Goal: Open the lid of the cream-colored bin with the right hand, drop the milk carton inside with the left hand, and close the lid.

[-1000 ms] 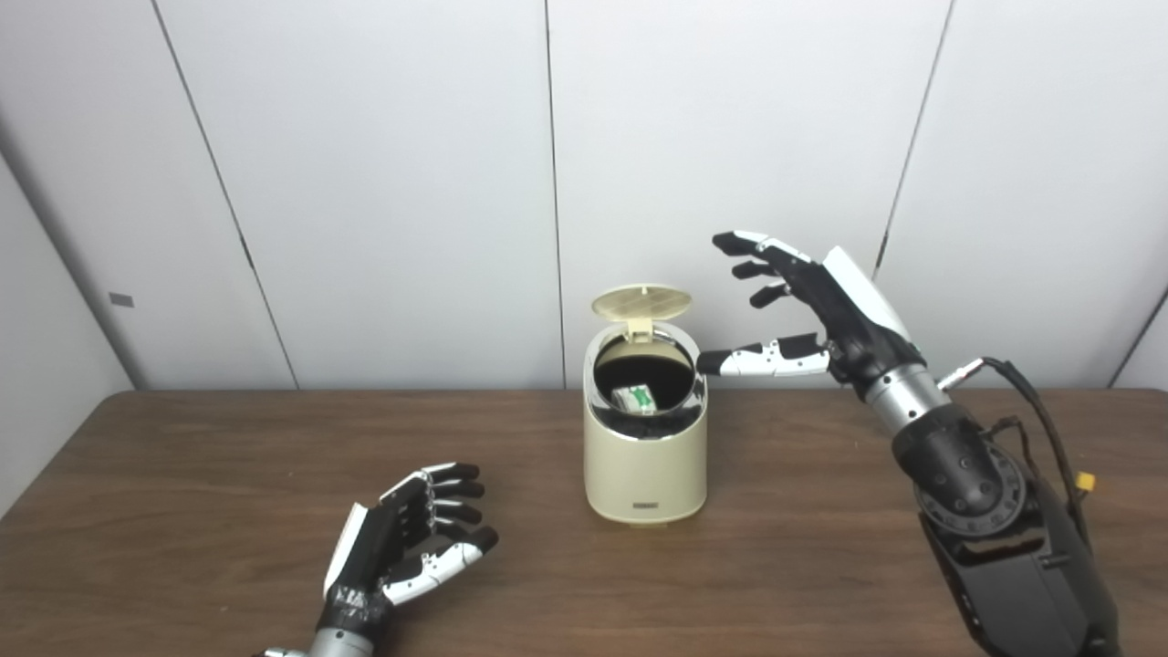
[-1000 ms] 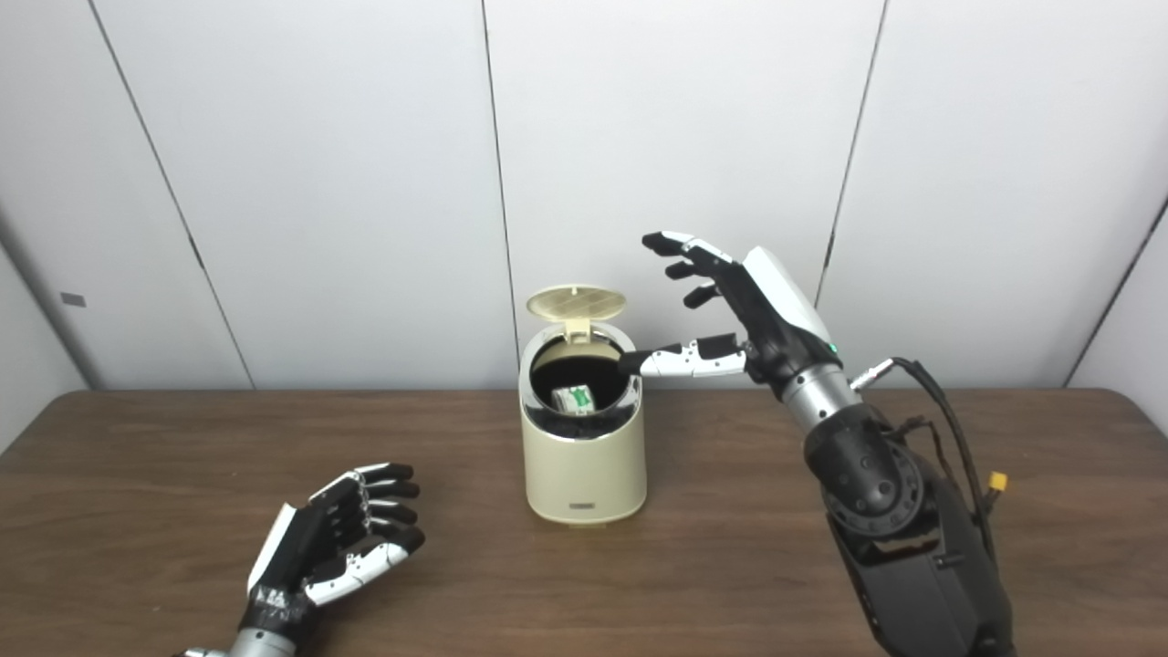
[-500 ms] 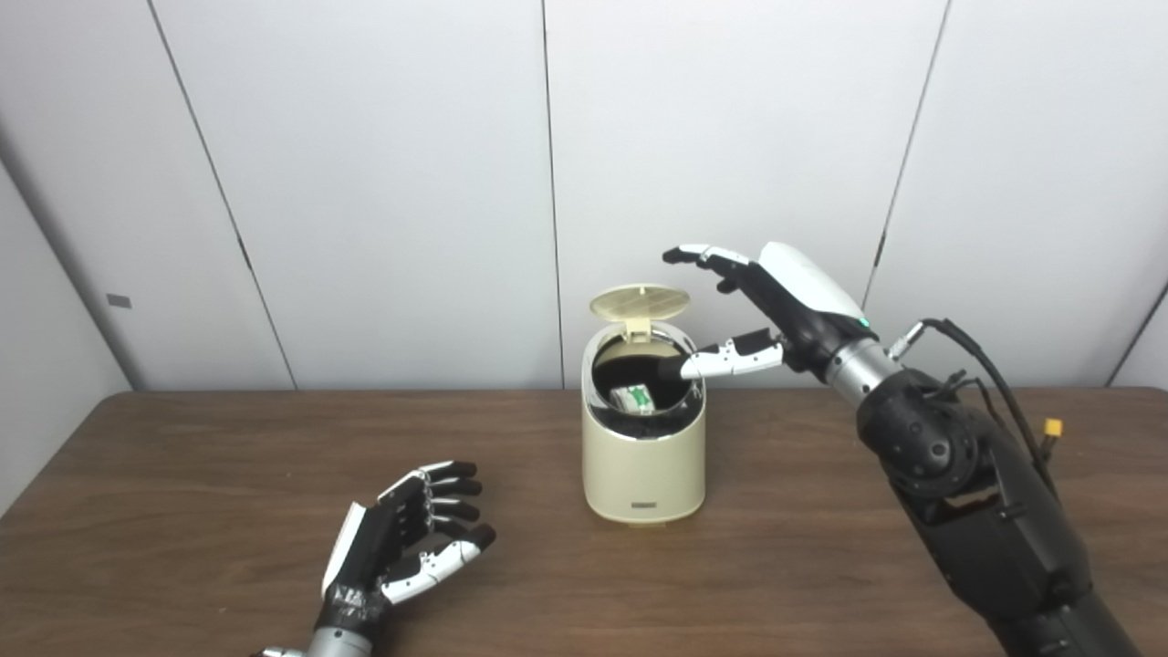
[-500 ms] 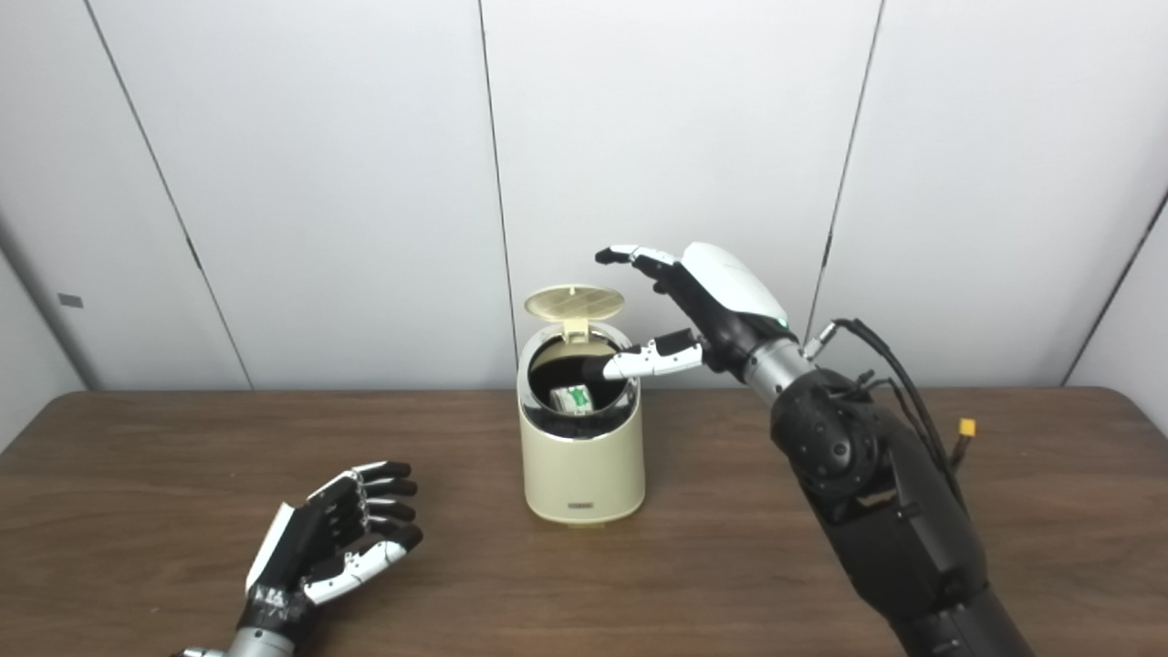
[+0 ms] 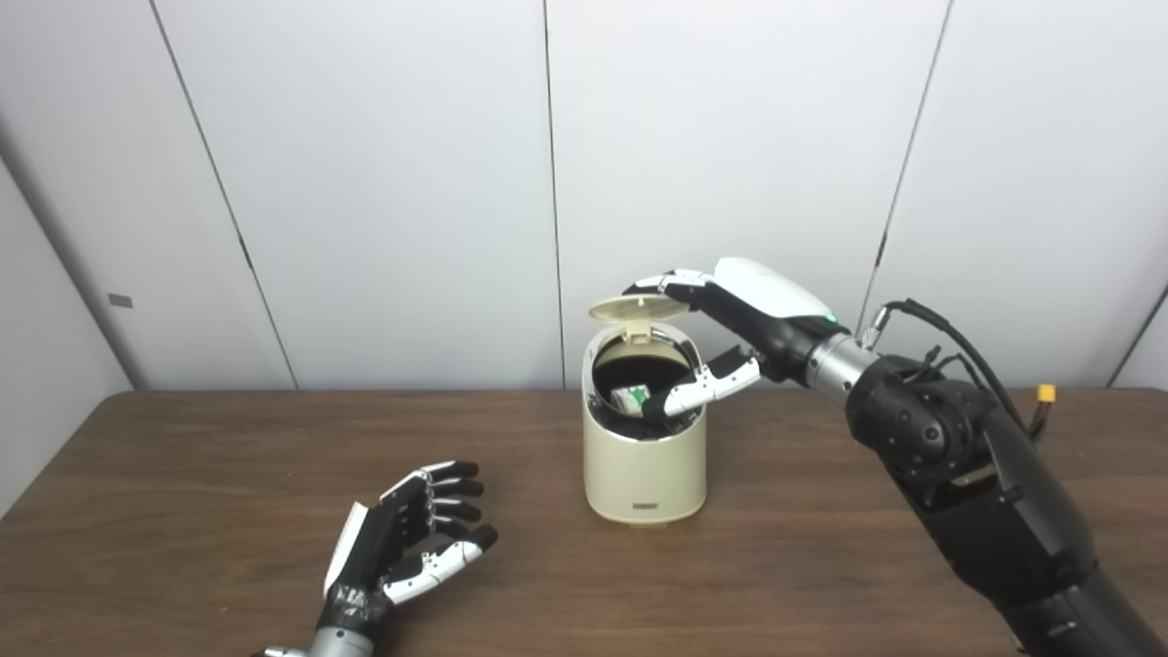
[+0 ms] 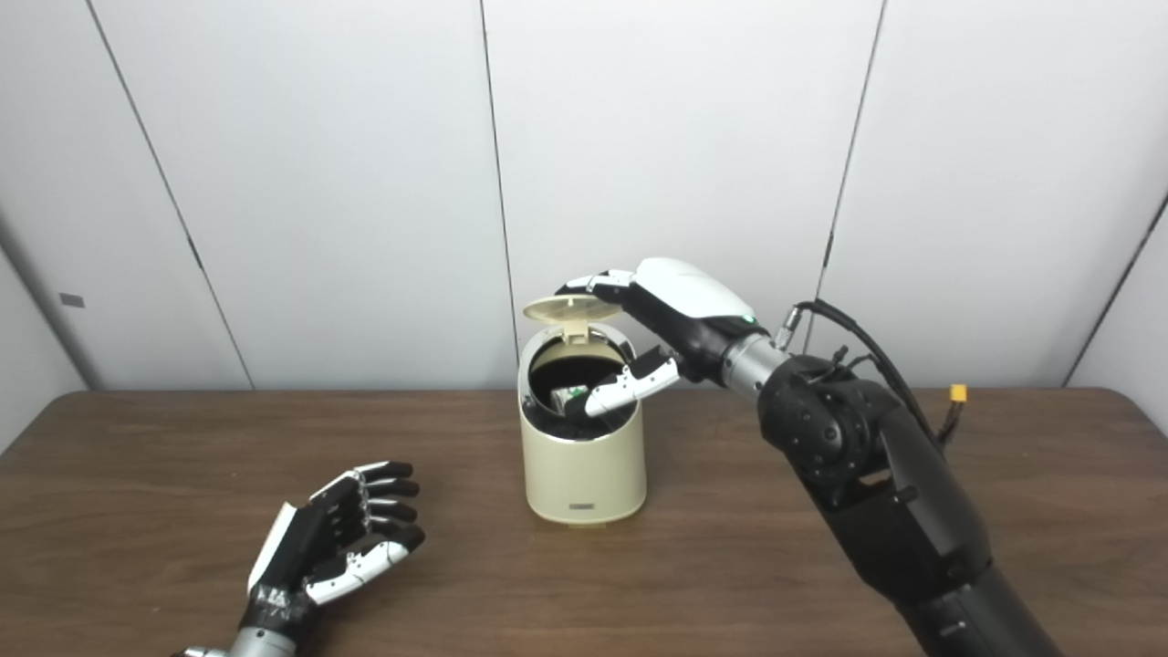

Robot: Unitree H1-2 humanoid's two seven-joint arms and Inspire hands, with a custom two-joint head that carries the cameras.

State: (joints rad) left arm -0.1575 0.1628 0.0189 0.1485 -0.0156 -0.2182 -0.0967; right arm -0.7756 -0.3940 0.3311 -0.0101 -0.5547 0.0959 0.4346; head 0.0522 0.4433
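The cream-colored bin (image 5: 644, 461) stands mid-table with its round lid (image 5: 639, 306) hinged up at the back and tilted partly forward. Inside the dark opening lies the white and green milk carton (image 5: 632, 397). My right hand (image 5: 730, 315) is open above the bin. Its fingertips (image 5: 659, 282) rest on the lid's top, and its thumb hangs over the bin's right rim. My left hand (image 5: 406, 543) rests open on the table at the front left, palm facing right, holding nothing.
The brown wooden table (image 5: 182, 474) runs the full width of the view. White wall panels (image 5: 365, 182) stand close behind the bin. My right forearm (image 5: 967, 474), with loose cables, crosses the table's right side.
My right hand has swung left and down from beside the bin onto the lid, which has tipped forward from upright. The left hand has not moved.
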